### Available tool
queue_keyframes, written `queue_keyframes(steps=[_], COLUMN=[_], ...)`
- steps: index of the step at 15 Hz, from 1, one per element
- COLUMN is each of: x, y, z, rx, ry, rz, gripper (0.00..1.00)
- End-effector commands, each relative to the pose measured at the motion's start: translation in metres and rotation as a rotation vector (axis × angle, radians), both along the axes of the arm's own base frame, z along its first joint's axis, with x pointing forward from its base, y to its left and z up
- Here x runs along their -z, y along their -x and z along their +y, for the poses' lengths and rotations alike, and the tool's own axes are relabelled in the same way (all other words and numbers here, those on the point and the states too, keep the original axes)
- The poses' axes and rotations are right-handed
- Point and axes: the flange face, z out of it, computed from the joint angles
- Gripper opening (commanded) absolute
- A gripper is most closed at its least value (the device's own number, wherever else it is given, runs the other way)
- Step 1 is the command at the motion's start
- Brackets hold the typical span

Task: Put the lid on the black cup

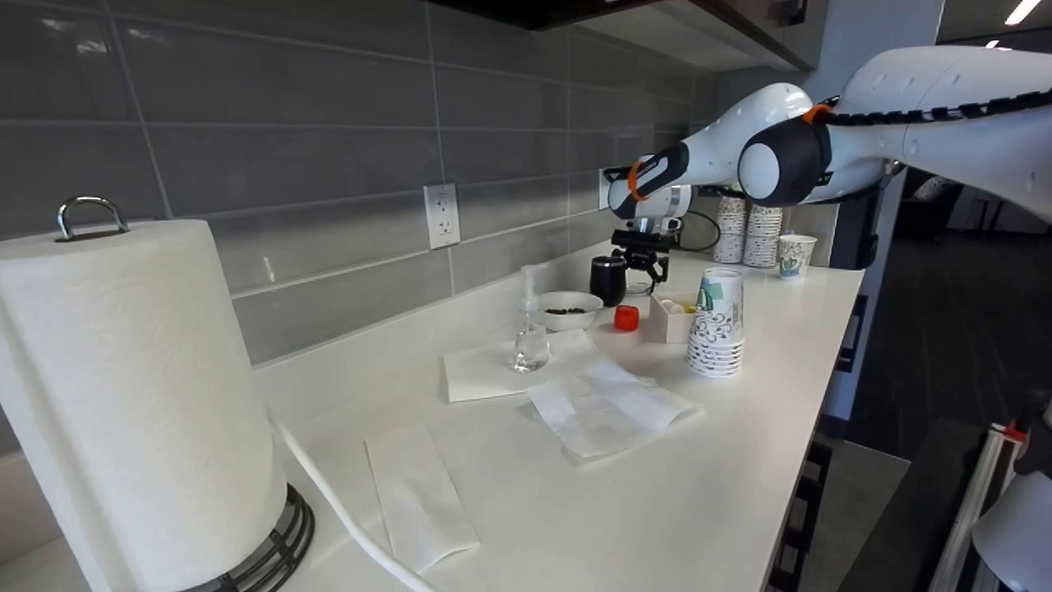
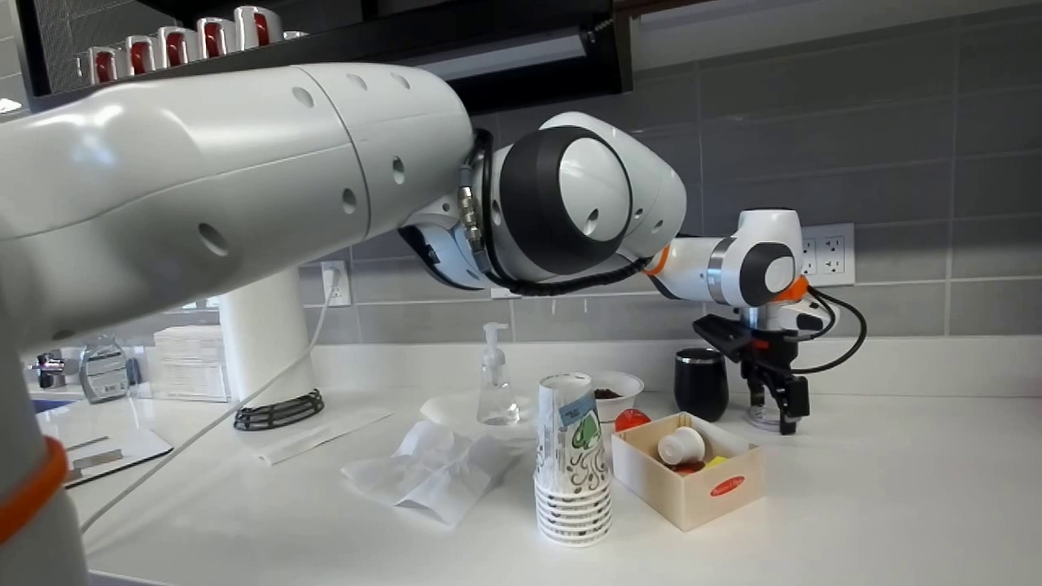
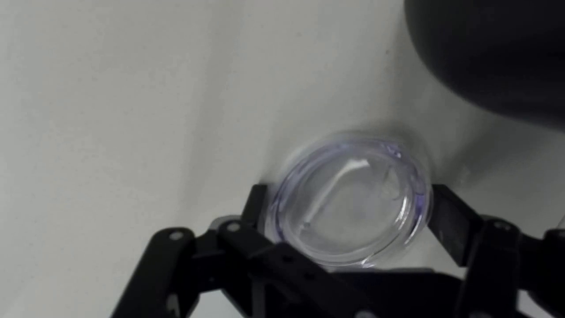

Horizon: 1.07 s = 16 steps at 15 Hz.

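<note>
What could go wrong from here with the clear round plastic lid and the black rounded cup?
Slip: the black gripper holds the clear round plastic lid by its curved edge, so it may slide or tilt when lifted.
Knock: the black rounded cup stands close by, and a sideways move might bump it.
Seating: the gripper flanks the lid's rim and might foul the cup's top.

No word or number can be read here with certainty. On the wooden box (image 2: 651,483) there is a red oval label (image 2: 727,486); its lettering is too small for reading. A clear bottle (image 2: 103,366) bears a pale label (image 2: 107,381), equally illegible. On the black stripe (image 1: 675,162) of the robot arm (image 1: 863,156), the white marks (image 1: 654,170) are too blurred.
</note>
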Motion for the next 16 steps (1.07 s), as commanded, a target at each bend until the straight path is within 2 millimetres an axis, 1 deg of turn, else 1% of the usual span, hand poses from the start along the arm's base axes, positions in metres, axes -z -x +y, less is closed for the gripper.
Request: queue_keyframes(steps=[1, 4, 8, 11, 13, 16], x=[-0.017, -0.031, -0.059, -0.08, -0.094, -0.106], y=[0.005, 0.01, 0.011, 0.009, 0.008, 0.005], z=[-0.022, -0.034, -0.039, -0.036, -0.03, -0.018], rx=[0.04, 0.024, -0.028, -0.07, -0.114, -0.189], ry=[0.003, -0.006, 0.013, 0.033, 0.03, 0.03], rz=[-0.015, -0.025, -0.042, -0.053, -0.044, -0.036], gripper=[0.65, 0.65, 0.65, 0.65, 0.65, 0.65])
